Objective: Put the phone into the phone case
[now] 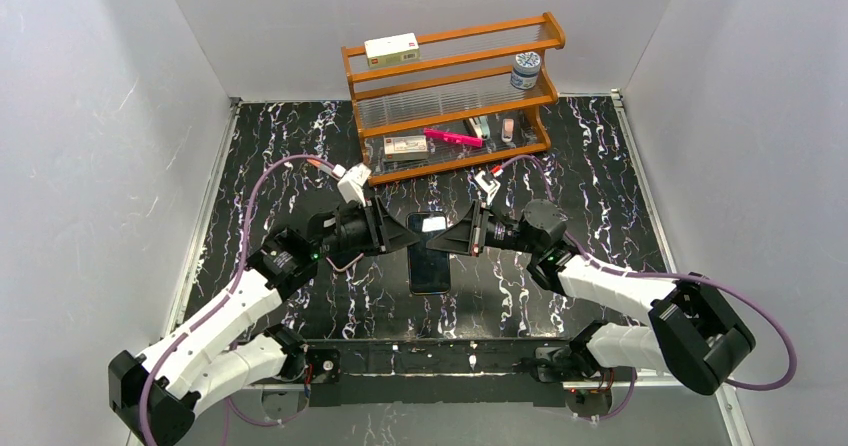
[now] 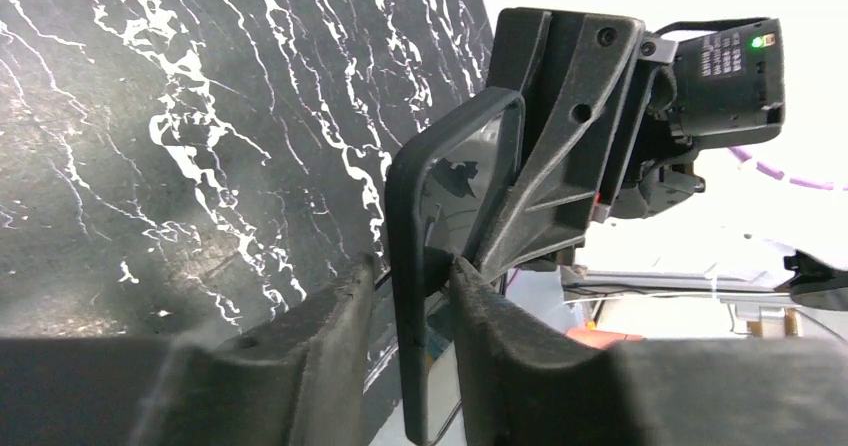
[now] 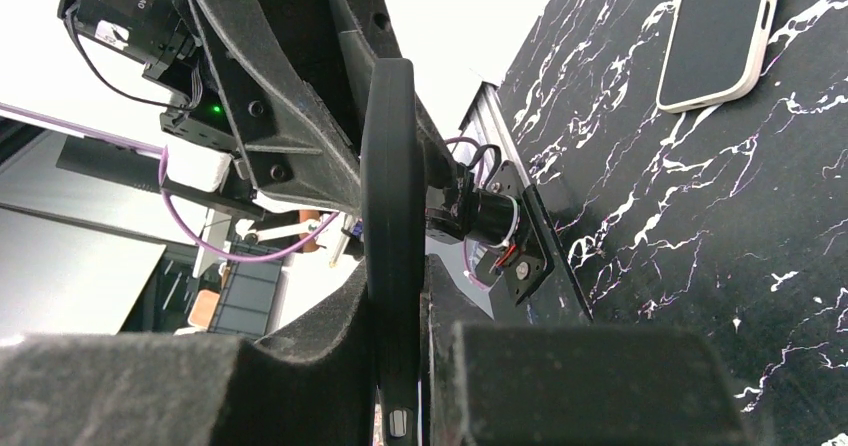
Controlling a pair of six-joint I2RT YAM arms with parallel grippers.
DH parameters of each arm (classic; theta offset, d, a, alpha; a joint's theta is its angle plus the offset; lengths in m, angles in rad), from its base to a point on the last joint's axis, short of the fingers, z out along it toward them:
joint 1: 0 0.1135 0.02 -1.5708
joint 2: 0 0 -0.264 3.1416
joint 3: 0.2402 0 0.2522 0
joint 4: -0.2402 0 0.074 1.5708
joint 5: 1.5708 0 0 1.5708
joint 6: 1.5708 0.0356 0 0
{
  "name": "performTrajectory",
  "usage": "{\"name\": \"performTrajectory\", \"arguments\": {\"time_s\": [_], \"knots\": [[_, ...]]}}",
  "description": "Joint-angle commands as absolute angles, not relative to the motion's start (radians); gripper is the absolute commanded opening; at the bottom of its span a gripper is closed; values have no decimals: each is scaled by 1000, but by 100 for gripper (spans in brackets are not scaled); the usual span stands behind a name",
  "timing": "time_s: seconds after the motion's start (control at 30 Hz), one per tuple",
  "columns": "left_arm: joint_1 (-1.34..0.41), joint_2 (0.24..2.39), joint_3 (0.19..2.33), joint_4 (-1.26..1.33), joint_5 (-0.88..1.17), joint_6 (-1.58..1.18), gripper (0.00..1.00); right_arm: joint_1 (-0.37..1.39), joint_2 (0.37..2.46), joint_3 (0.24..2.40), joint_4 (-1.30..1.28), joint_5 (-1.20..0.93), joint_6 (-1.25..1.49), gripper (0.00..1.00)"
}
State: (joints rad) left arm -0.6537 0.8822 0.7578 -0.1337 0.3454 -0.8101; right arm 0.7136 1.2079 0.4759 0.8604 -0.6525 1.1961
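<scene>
R gripper (image 3: 393, 278) pinches phone case (image 3: 390, 146) edge-on; L gripper (image 2: 412, 268) astride it, can't tell if clamped. Keep R firm, lay it flat, open side up, beside phone (image 1: 428, 261).

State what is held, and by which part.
The phone case: the right end effector clamps one side edge; the left end effector straddles the opposite edge, seemingly loose. The phone lies unheld.

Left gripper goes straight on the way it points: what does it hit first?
Likely the matte black phone case, sitting between the fingers of the left gripper; right behind, the right gripper clamps it. Gap between them unclear.
</scene>
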Motion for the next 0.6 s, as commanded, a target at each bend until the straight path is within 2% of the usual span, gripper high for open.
{"name": "performTrajectory", "arguments": {"time_s": [0.0, 0.07, 0.1, 0.27, 0.3, 0.4, 0.5, 0.57], "knots": [[-649, 887, 724, -82, 362, -827, 23, 714, 1195, 484, 960, -654, 1193, 2], [-649, 901, 724, -83, 359, -824, 5, 714, 1192, 476, 944, -648, 1182, 2], [-649, 908, 724, -84, 355, -823, 0, 714, 1190, 470, 937, -642, 1178, 2], [-648, 927, 733, -126, 306, -802, 0, 714, 1164, 462, 860, -609, 1136, 2], [-649, 932, 732, -131, 302, -802, 4, 714, 1155, 460, 831, -594, 1122, 2], [-649, 929, 744, -156, 283, -775, 37, 712, 1113, 463, 708, -531, 1076, 1], [-649, 907, 760, -228, 212, -720, 58, 704, 1066, 479, 550, -456, 1005, 1], [-649, 889, 770, -272, 172, -676, 80, 697, 1055, 505, 445, -429, 940, 1]]}}
